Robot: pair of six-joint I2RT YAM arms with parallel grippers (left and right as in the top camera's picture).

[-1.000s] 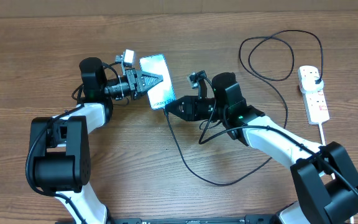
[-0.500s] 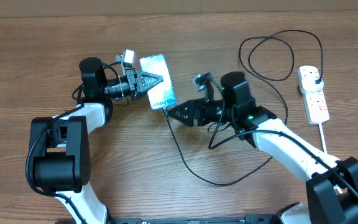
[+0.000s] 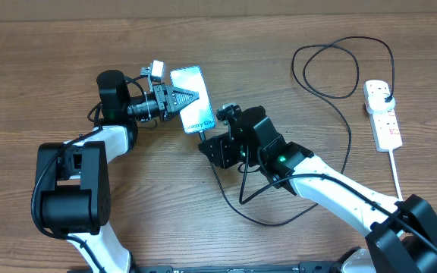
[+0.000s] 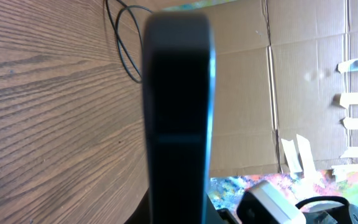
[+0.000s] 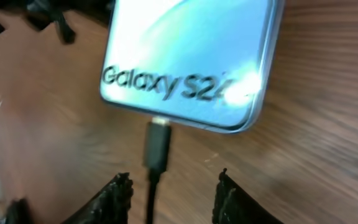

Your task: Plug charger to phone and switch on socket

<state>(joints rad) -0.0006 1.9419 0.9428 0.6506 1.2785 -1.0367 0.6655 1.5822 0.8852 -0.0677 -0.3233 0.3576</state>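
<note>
- Finds the phone (image 3: pixel 194 102) left of centre over the bench (image 3: pixel 51 45), screen lit, pinched along one long side by the left tool (image 3: pixel 182 97).
- Meets the connector (image 5: pixel 157 142) at the phone's short lower edge, touching there; cannot tell whether fully seated.
- Shows the right tool (image 5: pixel 173 186) spread wide just behind the connector, with the cable (image 3: pixel 234 205) passing between its fingers ungripped.
- Risks a half-seated connector slipping out if the slack cable drags, or if the right arm snags it while pulling away.
- Risks levering the connector sideways if the left tool tilts or drops the phone on release.
- Places the socket (image 3: pixel 383 114) at far right, well apart, plug (image 3: pixel 386 94) in it; judges the switch not yet pressed.
</note>
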